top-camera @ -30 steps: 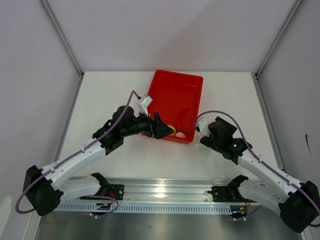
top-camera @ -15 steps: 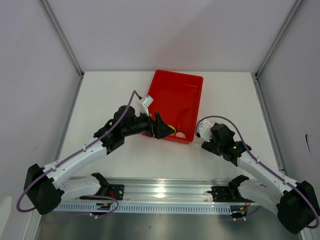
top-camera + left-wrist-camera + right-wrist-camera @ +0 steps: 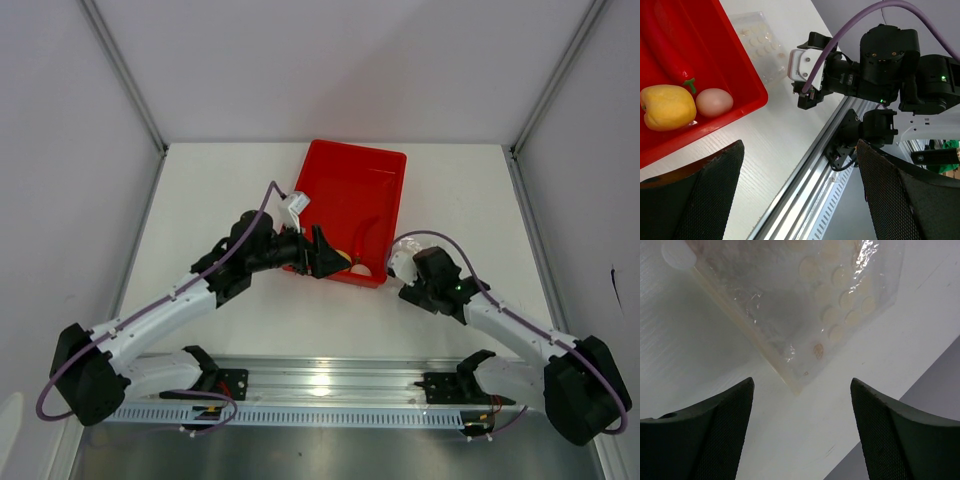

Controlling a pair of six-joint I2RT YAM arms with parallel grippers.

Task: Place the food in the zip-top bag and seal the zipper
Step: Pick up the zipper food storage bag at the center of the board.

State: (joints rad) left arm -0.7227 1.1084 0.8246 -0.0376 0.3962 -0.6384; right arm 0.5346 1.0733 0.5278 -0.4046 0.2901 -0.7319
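Jaws of the right gripper [image 3: 801, 390] stand wide apart and empty over a corner of the clear bag [image 3: 805, 300], which lies flat on the white table [image 3: 685, 345] just beside the red tray [image 3: 720, 60] holding the yellow fruit [image 3: 667, 107], pale ball [image 3: 714, 102] and chili [image 3: 665, 50], near the open, empty left gripper [image 3: 800, 150].

White table [image 3: 230, 190], pale grey walls [image 3: 330, 60], aluminium corner posts [image 3: 125, 75], metal rail [image 3: 320, 385] along near edge

In the wrist views, the upper edge is cutting off the zip-top bag [image 3: 805, 300] and the red chili pepper [image 3: 666, 50].
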